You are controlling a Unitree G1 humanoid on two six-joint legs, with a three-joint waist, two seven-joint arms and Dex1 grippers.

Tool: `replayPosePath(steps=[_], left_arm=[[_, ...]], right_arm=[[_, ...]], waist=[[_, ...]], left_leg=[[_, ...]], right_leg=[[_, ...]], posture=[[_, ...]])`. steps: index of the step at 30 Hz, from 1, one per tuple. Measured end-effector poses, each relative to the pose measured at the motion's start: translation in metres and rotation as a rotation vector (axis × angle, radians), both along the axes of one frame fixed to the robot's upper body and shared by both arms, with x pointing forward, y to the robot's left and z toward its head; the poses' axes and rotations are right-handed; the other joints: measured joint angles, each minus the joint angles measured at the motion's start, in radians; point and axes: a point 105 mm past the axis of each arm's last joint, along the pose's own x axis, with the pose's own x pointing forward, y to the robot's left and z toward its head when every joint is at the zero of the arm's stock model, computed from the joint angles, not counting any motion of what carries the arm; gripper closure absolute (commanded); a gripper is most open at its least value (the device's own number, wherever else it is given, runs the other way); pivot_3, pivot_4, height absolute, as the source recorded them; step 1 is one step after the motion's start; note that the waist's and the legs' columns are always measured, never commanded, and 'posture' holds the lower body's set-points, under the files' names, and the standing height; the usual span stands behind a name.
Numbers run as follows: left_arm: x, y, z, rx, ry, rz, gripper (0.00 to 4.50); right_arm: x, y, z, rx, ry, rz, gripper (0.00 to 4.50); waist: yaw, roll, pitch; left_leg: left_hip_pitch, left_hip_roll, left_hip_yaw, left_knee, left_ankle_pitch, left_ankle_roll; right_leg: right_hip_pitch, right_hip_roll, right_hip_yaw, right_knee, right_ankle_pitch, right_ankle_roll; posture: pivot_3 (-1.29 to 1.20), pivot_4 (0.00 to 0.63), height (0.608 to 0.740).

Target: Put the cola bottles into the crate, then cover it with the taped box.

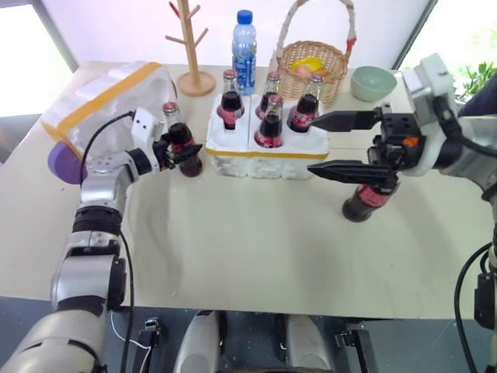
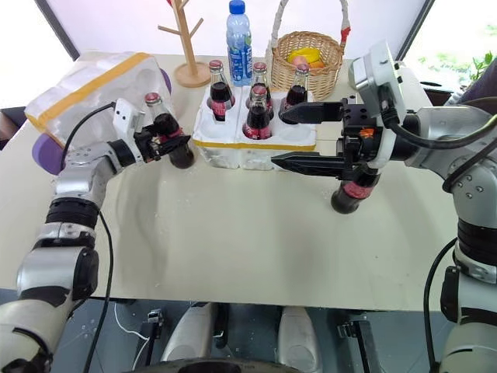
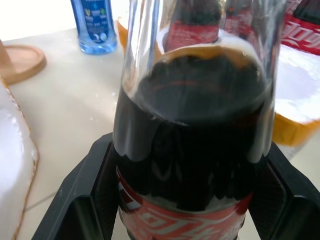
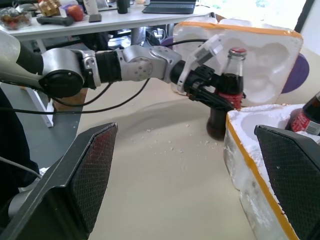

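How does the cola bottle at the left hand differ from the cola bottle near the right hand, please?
The left bottle stands beside the crate's left end, with the left hand around it; the right bottle stands apart from the crate, off its right end. The right hand is wide open, gripping nothing. Both bottles stand upright on the table, outside the crate.

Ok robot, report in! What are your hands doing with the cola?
Left gripper closed around a cola bottle beside the crate. Right gripper open, empty. Four bottles crated, one loose bottle waiting.
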Motion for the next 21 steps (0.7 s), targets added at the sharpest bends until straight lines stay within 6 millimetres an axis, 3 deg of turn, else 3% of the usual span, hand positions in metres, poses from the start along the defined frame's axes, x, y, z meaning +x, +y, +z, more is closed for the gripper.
replayPosePath(steps=[3,6,10,12,14,17,21], left_arm=[[-0.026,0.004,0.008,-0.063,0.079,-0.083,1.78],[-0.039,-0.011,0.04,-0.161,0.063,-0.184,1.78],[-0.029,-0.03,0.102,-0.278,-0.081,-0.209,1.78],[-0.02,-0.036,0.121,-0.315,-0.139,-0.19,1.78],[-0.01,-0.039,0.123,-0.331,-0.149,-0.17,1.78],[0.01,-0.052,0.105,-0.343,-0.091,-0.151,1.78],[0.02,-0.071,0.08,-0.266,-0.046,-0.18,1.78]], right_arm=[[0.001,-0.003,-0.003,0.004,0.011,-0.018,0.0],[0.002,-0.003,-0.003,0.005,0.008,-0.021,0.0],[0.003,-0.001,-0.003,0.019,-0.002,-0.019,0.0],[0.004,-0.001,-0.002,0.022,-0.005,-0.023,0.0],[0.005,-0.001,-0.003,0.023,-0.006,-0.029,0.0],[0.007,-0.001,-0.003,0.028,-0.007,-0.045,0.0],[0.009,-0.003,-0.004,0.028,-0.01,-0.069,0.0]], waist=[[-0.004,0.0,0.001],[0.012,-0.001,0.002],[0.024,-0.002,0.001],[0.021,-0.002,0.001],[0.019,-0.002,0.001],[0.019,-0.002,0.001],[0.017,-0.003,0.002]], left_leg=[[-0.001,0.0,0.0,0.0,0.0,0.0],[-0.001,0.0,-0.001,0.002,0.001,-0.001],[-0.001,-0.001,-0.002,0.003,0.001,-0.001],[0.0,-0.002,-0.001,0.003,0.0,0.0],[0.001,-0.001,-0.001,0.002,0.0,0.0],[0.0,-0.001,-0.001,0.001,0.0,0.0],[-0.001,-0.001,0.0,0.002,0.0,0.0]], right_leg=[[-0.002,0.0,0.0,0.0,0.0,0.0],[0.0,0.0,-0.001,0.001,0.0,0.0],[0.002,0.0,-0.001,-0.001,0.0,0.0],[0.003,0.0,0.0,-0.001,0.0,0.001],[0.002,0.0,-0.001,-0.001,0.0,0.001],[0.001,0.001,-0.001,0.0,0.0,0.001],[0.001,0.001,-0.001,-0.001,0.0,0.001]], posture=[[0.0,0.15,0.74],[0.0,0.15,0.74],[0.0,0.15,0.74],[0.0,0.15,0.74],[0.0,0.15,0.74],[0.0,0.15,0.74],[0.0,0.15,0.74]])
